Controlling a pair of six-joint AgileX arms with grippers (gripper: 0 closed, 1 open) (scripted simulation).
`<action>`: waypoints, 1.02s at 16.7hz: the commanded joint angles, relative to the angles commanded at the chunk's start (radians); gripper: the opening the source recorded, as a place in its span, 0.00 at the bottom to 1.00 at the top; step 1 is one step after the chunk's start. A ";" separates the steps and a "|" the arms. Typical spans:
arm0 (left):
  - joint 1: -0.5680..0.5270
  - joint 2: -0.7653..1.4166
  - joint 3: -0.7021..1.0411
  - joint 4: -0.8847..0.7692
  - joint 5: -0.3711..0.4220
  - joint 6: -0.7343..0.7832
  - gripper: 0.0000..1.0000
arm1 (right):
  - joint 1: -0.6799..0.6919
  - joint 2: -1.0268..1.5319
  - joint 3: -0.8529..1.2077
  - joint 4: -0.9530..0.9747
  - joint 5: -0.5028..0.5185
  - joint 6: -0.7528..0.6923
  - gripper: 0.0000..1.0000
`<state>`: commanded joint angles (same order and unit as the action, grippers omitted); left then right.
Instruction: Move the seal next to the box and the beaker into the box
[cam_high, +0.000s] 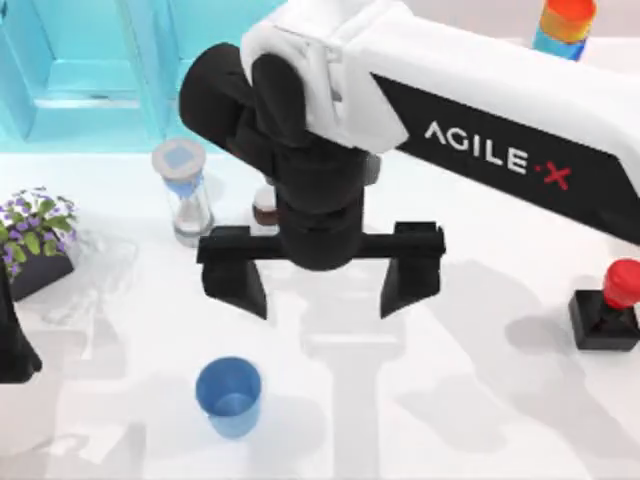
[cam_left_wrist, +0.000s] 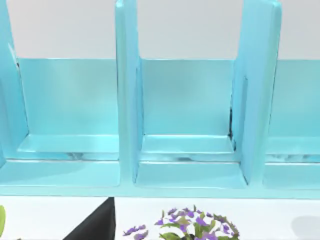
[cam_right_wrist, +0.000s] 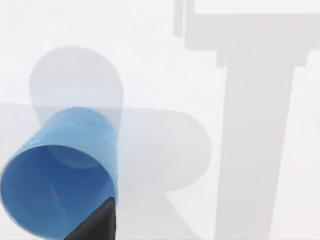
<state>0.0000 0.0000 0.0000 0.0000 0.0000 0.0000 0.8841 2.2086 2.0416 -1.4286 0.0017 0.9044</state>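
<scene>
**Beaker lies off to one side of the open right gripper**

The right gripper (cam_high: 322, 285) is held above the white table (cam_high: 480, 400) with its two fingers spread wide and nothing between them. The blue beaker (cam_high: 229, 396) stands upright, mouth up, nearer the front edge than the gripper and offset toward the table's left, close under the left-hand finger (cam_high: 236, 282) rather than between the two. A shift toward the beaker is judged necessary before descent. The seal (cam_high: 607, 309) stands well apart to the beaker's right. The turquoise box (cam_high: 90, 70) lies beyond the beaker, at the back left. The left arm is parked near the box.
</scene>
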 joint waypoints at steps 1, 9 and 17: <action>0.000 0.000 0.000 0.000 0.000 0.000 1.00 | 0.047 0.025 0.019 0.013 0.000 0.047 1.00; 0.000 0.000 0.000 0.000 0.000 0.000 1.00 | 0.126 0.066 0.046 0.043 0.001 0.127 1.00; 0.000 0.000 0.000 0.000 0.000 0.000 1.00 | 0.130 0.099 -0.182 0.310 0.002 0.130 1.00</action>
<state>0.0000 0.0000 0.0000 0.0000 0.0000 0.0000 1.0137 2.3074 1.8598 -1.1184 0.0040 1.0344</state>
